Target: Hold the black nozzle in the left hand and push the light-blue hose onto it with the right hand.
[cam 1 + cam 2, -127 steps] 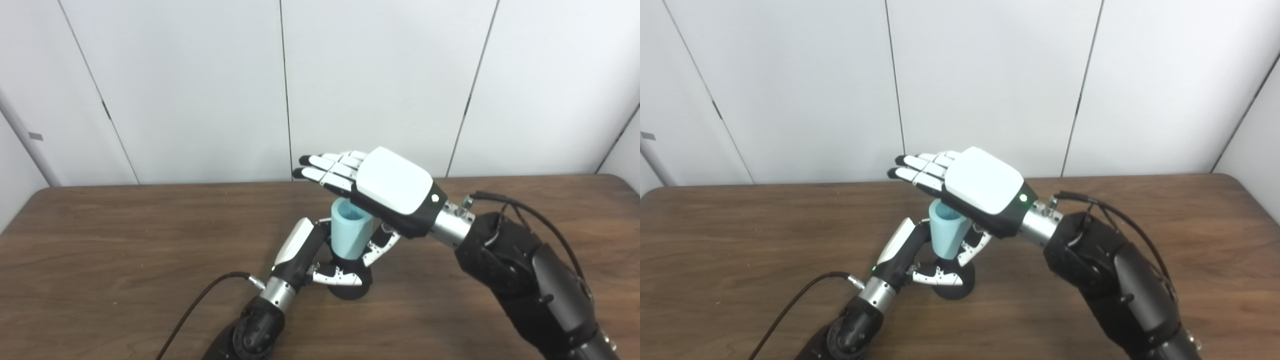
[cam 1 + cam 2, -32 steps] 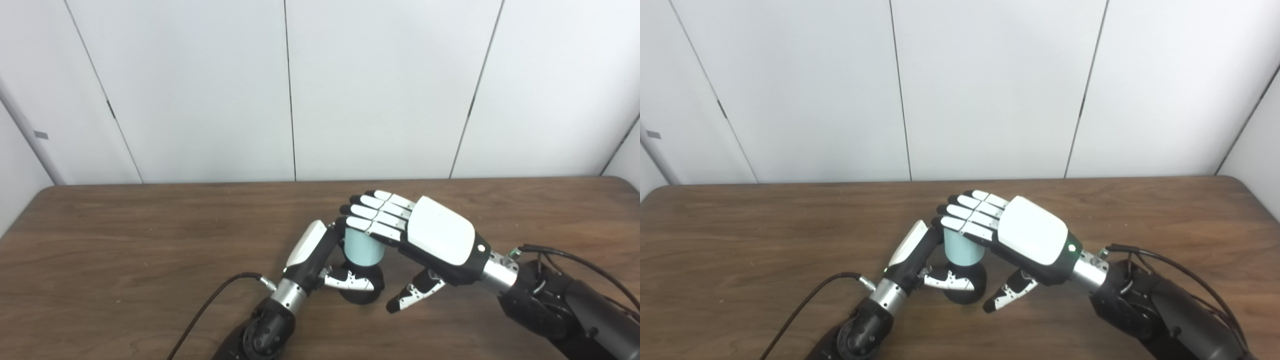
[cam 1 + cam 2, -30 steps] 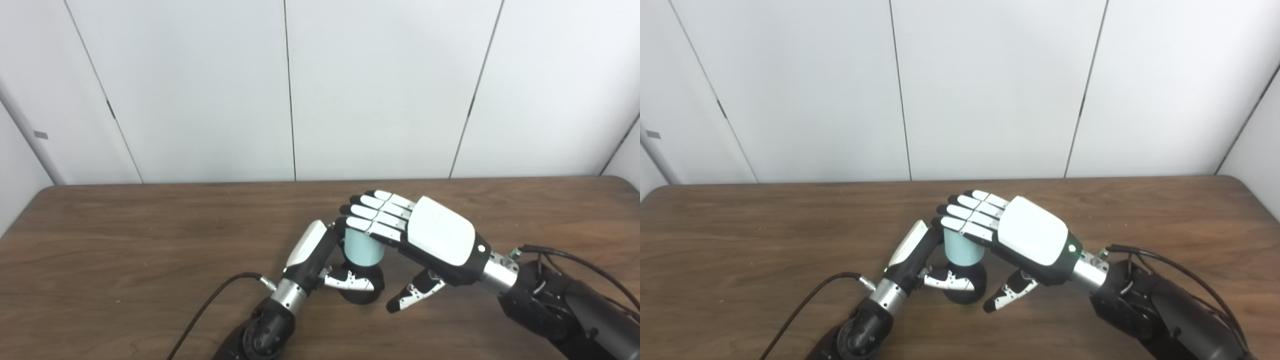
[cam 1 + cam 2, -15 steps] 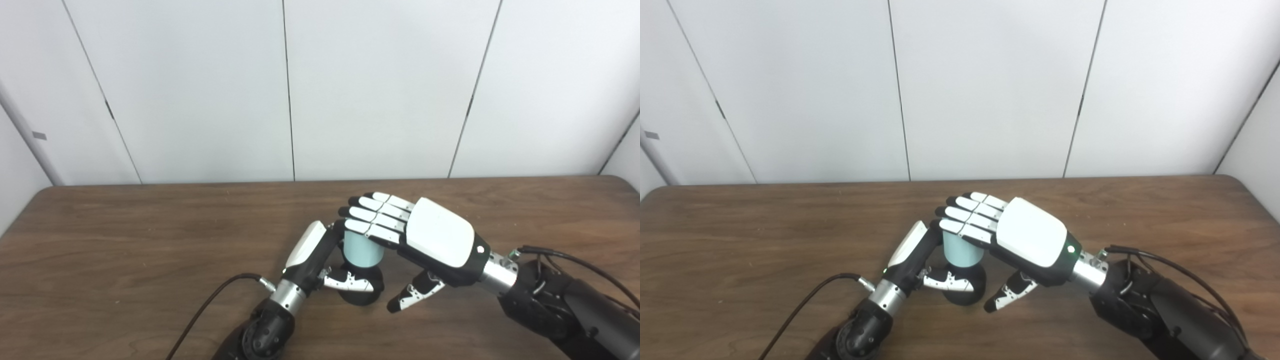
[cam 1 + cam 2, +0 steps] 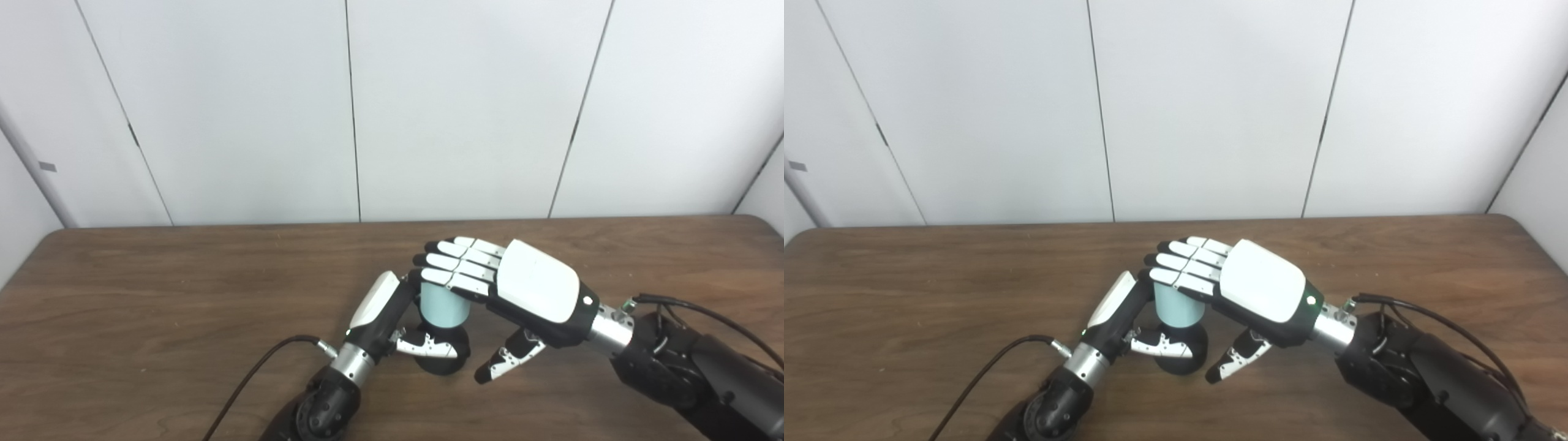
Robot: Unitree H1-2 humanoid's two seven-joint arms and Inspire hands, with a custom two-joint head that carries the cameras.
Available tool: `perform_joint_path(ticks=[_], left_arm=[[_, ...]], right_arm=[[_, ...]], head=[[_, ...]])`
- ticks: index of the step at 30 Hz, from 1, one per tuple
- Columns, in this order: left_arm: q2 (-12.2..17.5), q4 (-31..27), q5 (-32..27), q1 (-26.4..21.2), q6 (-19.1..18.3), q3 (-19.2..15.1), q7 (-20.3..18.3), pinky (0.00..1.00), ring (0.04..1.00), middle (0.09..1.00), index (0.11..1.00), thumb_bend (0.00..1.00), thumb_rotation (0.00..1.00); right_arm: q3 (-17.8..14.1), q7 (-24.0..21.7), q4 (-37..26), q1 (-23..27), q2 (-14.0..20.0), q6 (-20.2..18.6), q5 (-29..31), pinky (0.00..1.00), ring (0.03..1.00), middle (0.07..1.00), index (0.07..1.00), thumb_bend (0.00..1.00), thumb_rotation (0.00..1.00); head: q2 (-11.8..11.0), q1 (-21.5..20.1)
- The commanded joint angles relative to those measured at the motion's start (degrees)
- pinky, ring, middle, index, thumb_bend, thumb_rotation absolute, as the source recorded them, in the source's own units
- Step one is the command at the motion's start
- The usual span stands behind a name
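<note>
Near the table's middle, the right hand (image 5: 520, 291) lies flat, palm down, its straight fingers (image 5: 456, 264) resting across the top of the hose (image 5: 445, 306), covering its opening; it holds nothing, its thumb (image 5: 508, 359) hanging down and apart, just right of the nozzle, tip well above the wood. Below those fingers the hose, a short light-blue tube, stands upright with its lower end on the nozzle (image 5: 442, 360), a rounded black piece that sits on the table (image 5: 153, 306). To the left, the left hand (image 5: 386, 318) is closed on the nozzle: its thumb (image 5: 425, 347) crosses the front where hose meets nozzle, and its white back leans up along the hose's left side; its fingers are hidden behind the hose. A black cable (image 5: 257, 373) runs from the left wrist down to the picture's bottom edge. Behind the table stands a wall (image 5: 465, 104) of white panels with dark seams.
</note>
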State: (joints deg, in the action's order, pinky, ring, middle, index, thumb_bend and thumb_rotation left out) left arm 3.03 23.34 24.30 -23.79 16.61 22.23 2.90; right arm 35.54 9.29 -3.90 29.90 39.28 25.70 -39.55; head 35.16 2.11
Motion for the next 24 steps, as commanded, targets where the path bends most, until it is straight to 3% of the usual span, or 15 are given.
perform_joint_path(ticks=[1, 24], left_arm=[[1.73, 4.62, 1.9, 5.92, -2.6, 1.2, -1.7, 0.34, 0.421, 0.497, 0.491, 0.51, 0.08], [1.87, 3.73, 2.07, 6.19, -3.15, 1.29, -1.87, 0.33, 0.419, 0.493, 0.491, 0.51, 0.08]], right_arm=[[2.71, -3.65, 1.67, -1.16, 1.77, 1.21, -1.97, 0.88, 0.91, 0.908, 0.908, 0.71, 0.25], [4.02, -1.94, 3.87, -1.66, 1.3, 1.21, -2.79, 0.87, 0.912, 0.906, 0.901, 0.7, 0.24]], head=[[0.14, 0.01], [0.31, 0.06]])
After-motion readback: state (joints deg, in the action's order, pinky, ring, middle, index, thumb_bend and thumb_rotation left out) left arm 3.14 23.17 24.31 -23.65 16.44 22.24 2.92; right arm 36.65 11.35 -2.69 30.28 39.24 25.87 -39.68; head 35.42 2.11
